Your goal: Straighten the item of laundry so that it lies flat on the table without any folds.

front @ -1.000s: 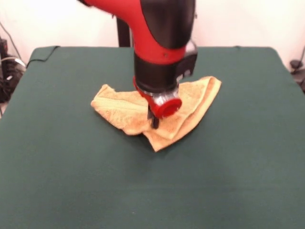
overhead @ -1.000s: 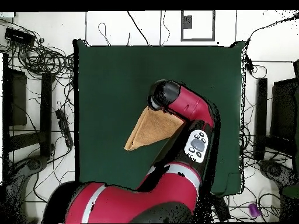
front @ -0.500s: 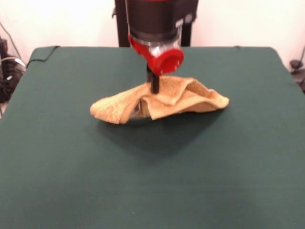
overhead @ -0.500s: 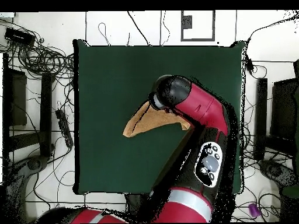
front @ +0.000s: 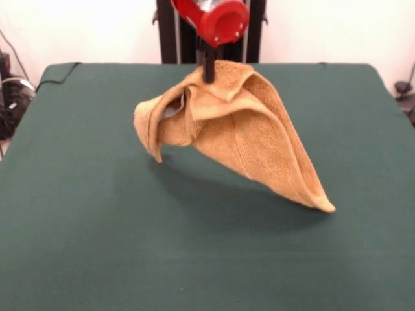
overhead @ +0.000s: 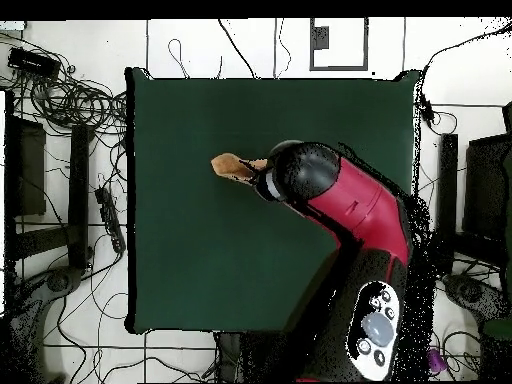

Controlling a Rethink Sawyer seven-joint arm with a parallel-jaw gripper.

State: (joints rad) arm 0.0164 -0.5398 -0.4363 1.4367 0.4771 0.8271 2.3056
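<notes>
The orange-tan towel (front: 240, 129) hangs in the air, bunched and folded, held by its top. One long corner trails down to the lower right, close to the dark green table (front: 97, 246); another droops at the left. My gripper (front: 209, 68) is shut on the towel's top fold, high at the picture's top edge under the red wrist. In the overhead view only a small piece of towel (overhead: 234, 166) shows beside the arm (overhead: 345, 200), which hides the gripper.
The table (overhead: 190, 260) is ringed by cables and dark equipment (overhead: 60, 150) on the floor at both sides. The robot's black pedestal column (front: 167, 32) stands at the table's far edge.
My gripper has risen with the towel. One second ago the towel lay crumpled on the table; now it hangs lifted, its long corner trailing toward the front right.
</notes>
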